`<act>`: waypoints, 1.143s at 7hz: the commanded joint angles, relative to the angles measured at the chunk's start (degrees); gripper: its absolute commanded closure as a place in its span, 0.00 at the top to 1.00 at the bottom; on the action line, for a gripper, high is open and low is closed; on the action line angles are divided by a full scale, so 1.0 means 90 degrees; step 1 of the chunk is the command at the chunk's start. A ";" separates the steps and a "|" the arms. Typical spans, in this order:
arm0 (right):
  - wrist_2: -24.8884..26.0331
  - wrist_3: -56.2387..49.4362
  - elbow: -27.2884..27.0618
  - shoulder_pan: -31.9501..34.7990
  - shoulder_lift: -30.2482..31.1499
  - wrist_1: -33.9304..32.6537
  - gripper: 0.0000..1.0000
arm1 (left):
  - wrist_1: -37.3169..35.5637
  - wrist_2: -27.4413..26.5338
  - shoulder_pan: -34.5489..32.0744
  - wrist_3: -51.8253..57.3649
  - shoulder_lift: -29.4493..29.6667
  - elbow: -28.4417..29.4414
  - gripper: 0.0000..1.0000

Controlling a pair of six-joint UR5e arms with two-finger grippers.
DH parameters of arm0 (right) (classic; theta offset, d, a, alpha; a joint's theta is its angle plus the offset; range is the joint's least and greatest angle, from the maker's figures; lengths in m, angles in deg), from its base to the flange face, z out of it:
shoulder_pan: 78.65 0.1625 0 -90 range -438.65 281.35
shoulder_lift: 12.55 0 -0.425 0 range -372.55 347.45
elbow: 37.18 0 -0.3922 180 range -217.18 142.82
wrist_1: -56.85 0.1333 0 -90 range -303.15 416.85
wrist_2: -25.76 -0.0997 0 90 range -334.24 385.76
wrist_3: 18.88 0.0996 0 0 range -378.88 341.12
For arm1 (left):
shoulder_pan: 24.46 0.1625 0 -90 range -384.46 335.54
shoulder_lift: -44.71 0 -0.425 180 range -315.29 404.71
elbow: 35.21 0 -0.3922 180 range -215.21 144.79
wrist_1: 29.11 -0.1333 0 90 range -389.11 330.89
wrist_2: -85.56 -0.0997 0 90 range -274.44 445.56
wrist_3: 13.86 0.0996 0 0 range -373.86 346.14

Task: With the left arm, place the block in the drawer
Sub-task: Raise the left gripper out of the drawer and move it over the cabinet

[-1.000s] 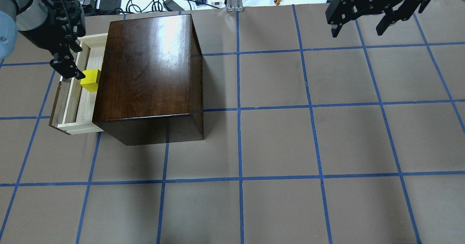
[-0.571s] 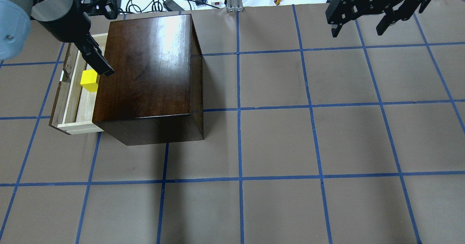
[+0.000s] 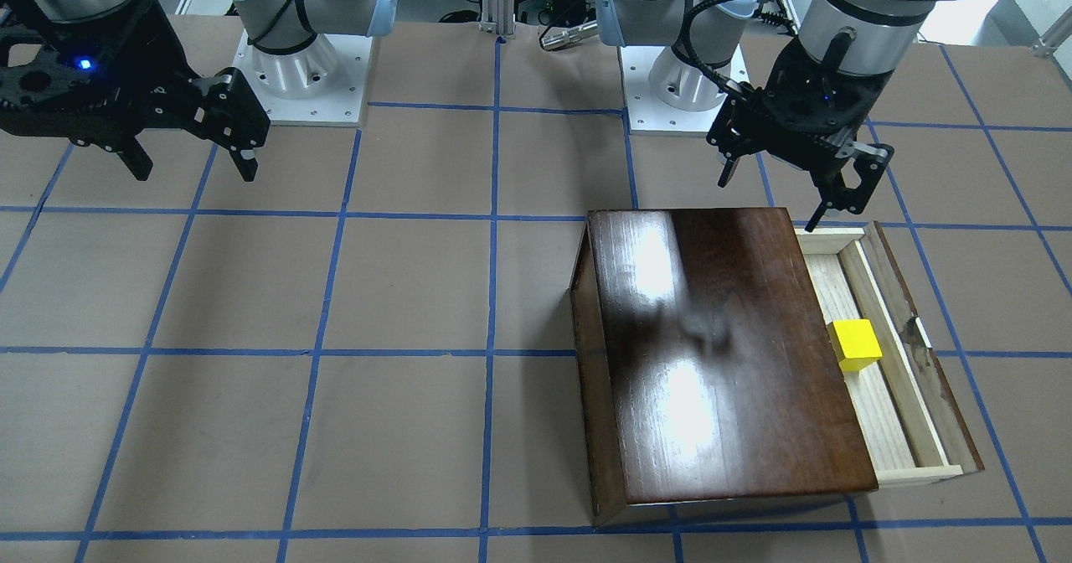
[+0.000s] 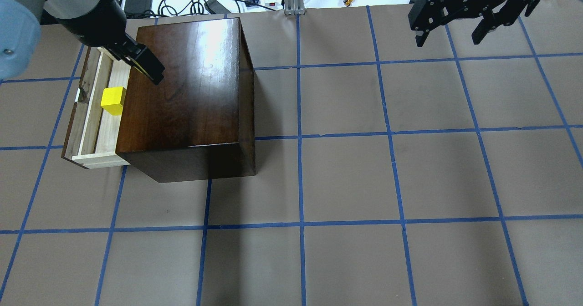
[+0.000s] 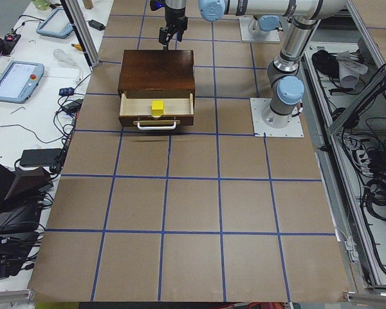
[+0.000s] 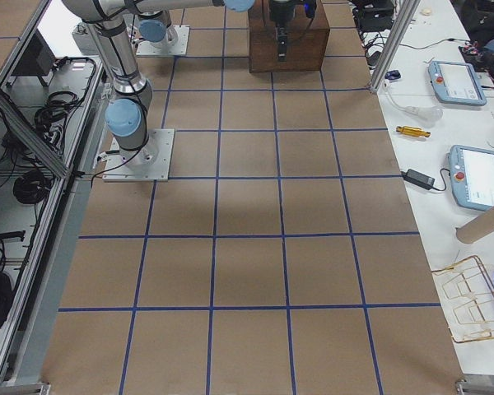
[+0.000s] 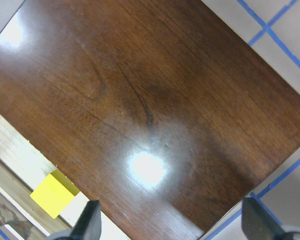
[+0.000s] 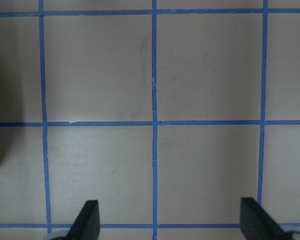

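Block [image 3: 854,345] lies loose in the open drawer [image 3: 879,429], seen from across the surface [image 3: 335,295]: well below the left jaws, which hang spread and empty. The right jaws, also spread, idle far off. From overhead, the left jaws have swung off the drawer onto the cabinet [image 4: 182,83] top since a second ago, while the block stayed put. The left wrist view shows it low beside one jaw tip. Placing looks done.

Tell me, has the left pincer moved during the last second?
Yes. In the overhead view the left pincer went rightward, from beside the block over the drawer to above the cabinet top.
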 commanded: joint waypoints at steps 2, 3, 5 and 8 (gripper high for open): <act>-0.0003 0.0000 0.0000 -0.0006 -0.0004 0.0000 1.00 | 0.0076 -0.0016 0.0014 -0.2405 -0.0008 0.0016 1.00; 0.0006 0.0000 0.0000 0.0004 -0.0004 0.0000 1.00 | 0.0164 0.0003 0.0024 -0.3098 0.0011 -0.0003 1.00; -0.0003 0.0000 0.0000 0.0004 0.0005 0.0000 1.00 | 0.0544 0.0004 0.0025 -0.3474 -0.0019 -0.0033 1.00; -0.0003 0.0000 0.0000 0.0004 -0.0004 0.0000 1.00 | 0.0526 0.0023 0.0015 -0.3486 -0.0018 -0.0013 1.00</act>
